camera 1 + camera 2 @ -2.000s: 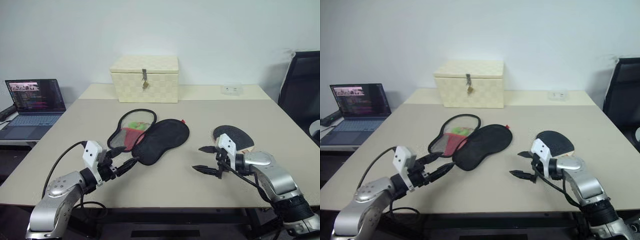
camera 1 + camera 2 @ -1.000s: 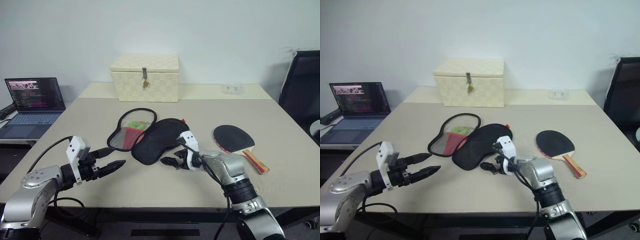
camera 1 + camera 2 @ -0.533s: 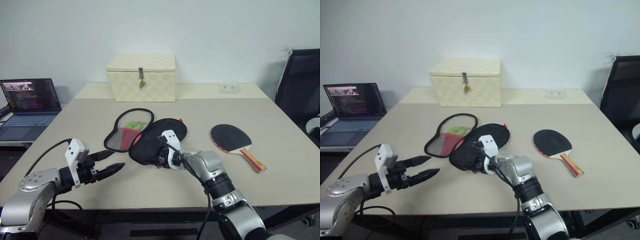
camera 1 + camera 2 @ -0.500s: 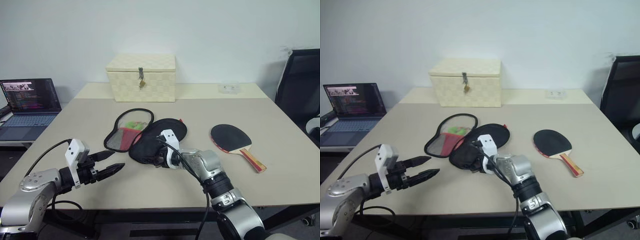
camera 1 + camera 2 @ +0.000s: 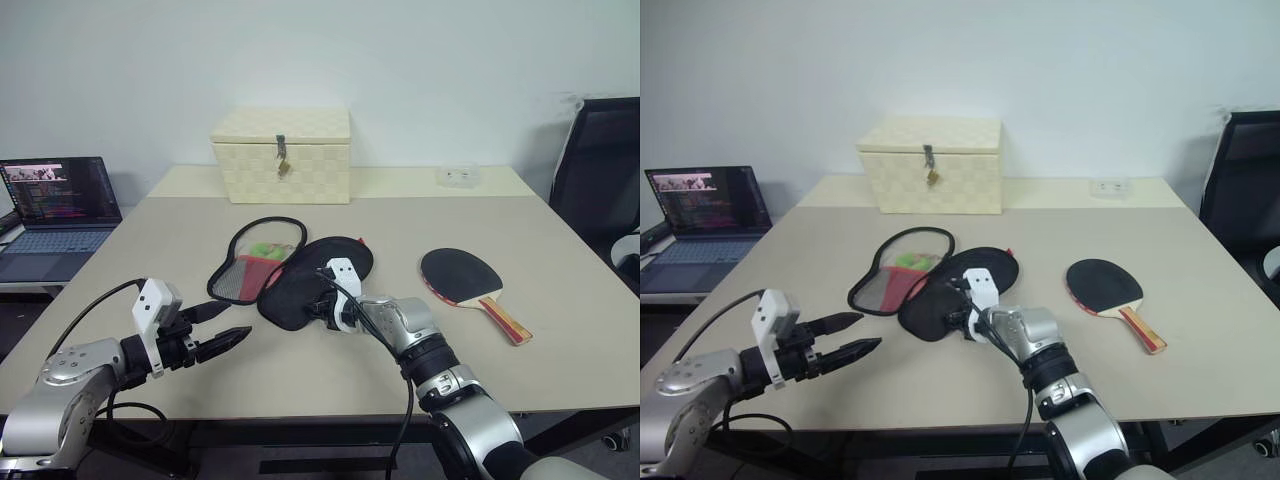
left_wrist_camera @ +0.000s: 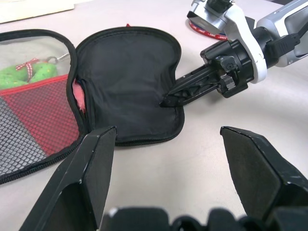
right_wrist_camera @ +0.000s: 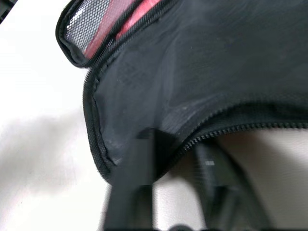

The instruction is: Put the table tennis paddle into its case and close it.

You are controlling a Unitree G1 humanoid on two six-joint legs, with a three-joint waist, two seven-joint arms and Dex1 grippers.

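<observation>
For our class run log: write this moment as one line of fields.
right gripper: shut on black fabric case edge | left gripper: open, apart | red-edged black paddle: on table, outside case

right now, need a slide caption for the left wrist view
Right end effector shut on the edge of the open black fabric paddle-shaped case, seen between the open left end effector's fingers.

The case [image 5: 300, 275] is spread open and flat, its black flap touched at the zip edge by the right gripper [image 6: 166, 102]; the mesh half with the red panel lies beside the flap. The paddle [image 5: 466, 280] is laid flat, black face up, well apart on the gripper's outer side, handle toward the table edge.
</observation>
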